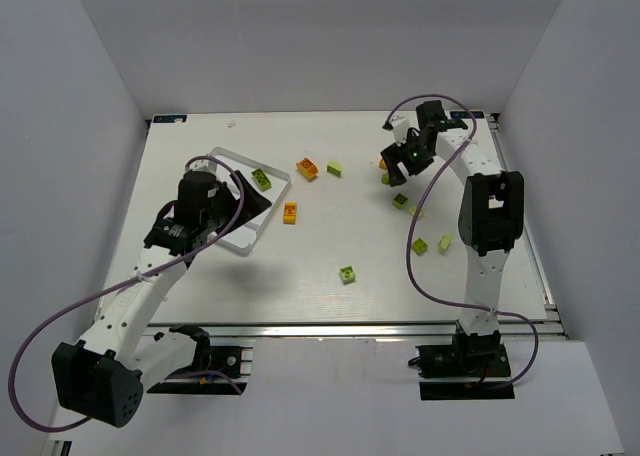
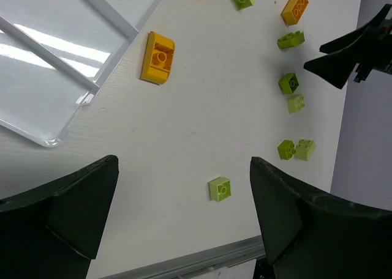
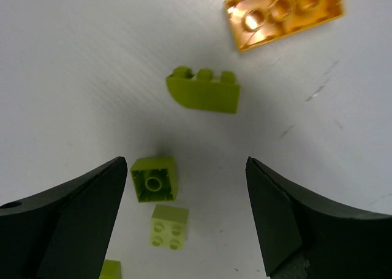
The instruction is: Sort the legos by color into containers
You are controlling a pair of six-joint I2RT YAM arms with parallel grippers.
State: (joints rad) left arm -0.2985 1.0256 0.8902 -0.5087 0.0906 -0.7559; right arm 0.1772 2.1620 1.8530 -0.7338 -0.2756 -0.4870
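Note:
The clear tray [image 1: 228, 156] lies at the left, with one green brick [image 1: 261, 178] inside near its far right rim. My left gripper [image 1: 250, 214] hovers open and empty over the tray's right edge. Its wrist view shows the tray corner [image 2: 56, 138], an orange brick [image 2: 158, 57] and a lime brick [image 2: 220, 189] between its open fingers [image 2: 184, 163]. My right gripper [image 1: 398, 166] is open and empty above a cluster at the right. Its view [image 3: 187, 163] shows an upturned green brick [image 3: 154, 179], a pale green brick [image 3: 169, 226], a curved green brick [image 3: 205, 90] and an orange brick [image 3: 283, 13].
Loose on the table are an orange brick [image 1: 308, 167], a green brick [image 1: 334, 168], an orange brick [image 1: 290, 213], a lime brick [image 1: 347, 273] and two green bricks [image 1: 420, 245] at the right. White walls enclose the table. A metal rail runs along the near edge [image 1: 350, 326].

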